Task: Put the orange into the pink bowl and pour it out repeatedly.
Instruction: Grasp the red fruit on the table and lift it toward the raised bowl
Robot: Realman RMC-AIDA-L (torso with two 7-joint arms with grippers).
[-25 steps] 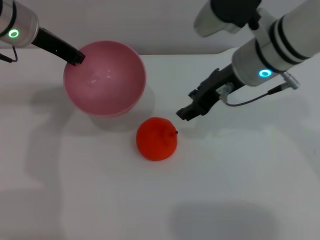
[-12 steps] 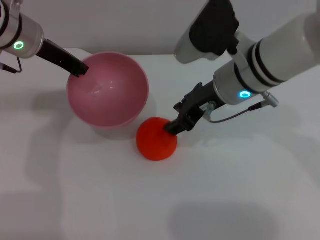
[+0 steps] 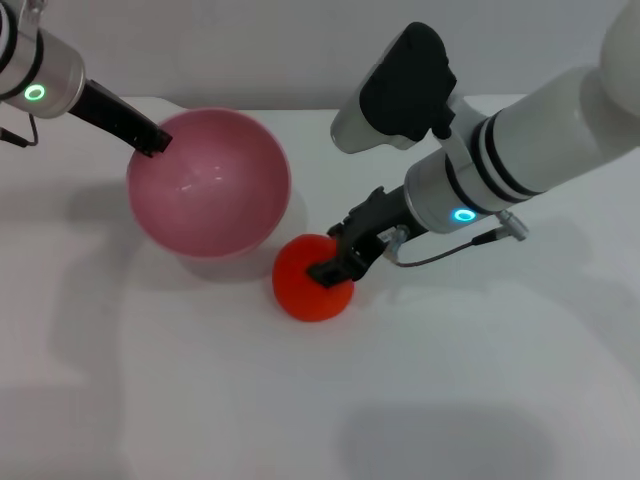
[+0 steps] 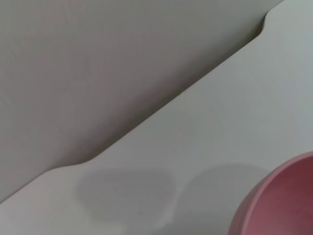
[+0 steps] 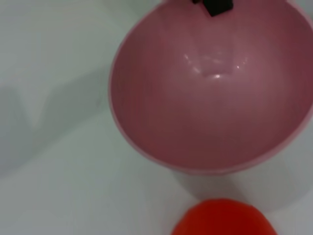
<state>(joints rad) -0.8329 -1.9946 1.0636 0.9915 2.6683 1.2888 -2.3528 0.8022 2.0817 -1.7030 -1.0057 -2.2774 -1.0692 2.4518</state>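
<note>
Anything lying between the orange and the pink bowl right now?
Nothing. In the right wrist view only bare white table separates the orange from the pink bowl.

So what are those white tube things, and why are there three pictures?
Those are a robot's two arms. The big picture comes from a camera on its head, looking down at a white table. The other two come from cameras on its wrists. Above the table is a pink bowl, empty inside, and on the table sits an orange beside it. The left gripper is at the bowl's rim, apparently holding it. The right gripper is down on top of the orange, about to pick it up, I think.
</note>
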